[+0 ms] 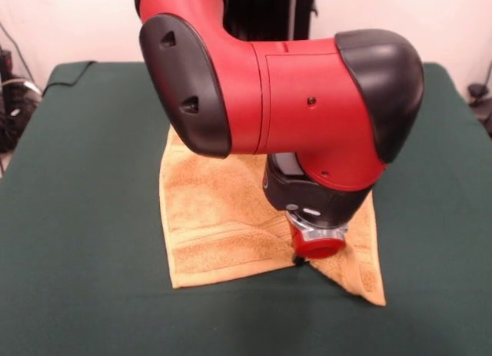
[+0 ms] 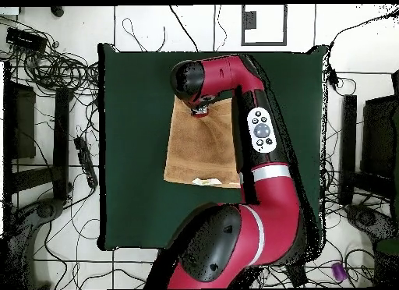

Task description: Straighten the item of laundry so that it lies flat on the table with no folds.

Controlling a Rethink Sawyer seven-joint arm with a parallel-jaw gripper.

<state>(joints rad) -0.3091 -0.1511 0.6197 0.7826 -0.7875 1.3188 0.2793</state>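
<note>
The orange-tan towel (image 1: 219, 217) lies on the dark green table (image 1: 84, 217), near its middle. Its near edge is puckered into a crease where my gripper (image 1: 304, 257) meets it, and the near right corner (image 1: 375, 294) juts out past the rest of that edge. The big red and black arm hides the towel's far right part. In the overhead view the towel (image 2: 204, 146) looks roughly square and the gripper (image 2: 201, 109) sits at the edge farthest from my base. A little of the gripper's tip is visible in the front view, at the towel's edge, but the arm's wrist hides the rest, so its state is unclear.
The table (image 2: 132, 146) stretches well beyond the towel on all sides. Cables (image 2: 70, 76) and dark equipment (image 2: 19, 119) lie on the floor around it. My arm (image 2: 261, 146) crosses above the towel's right side in the overhead view.
</note>
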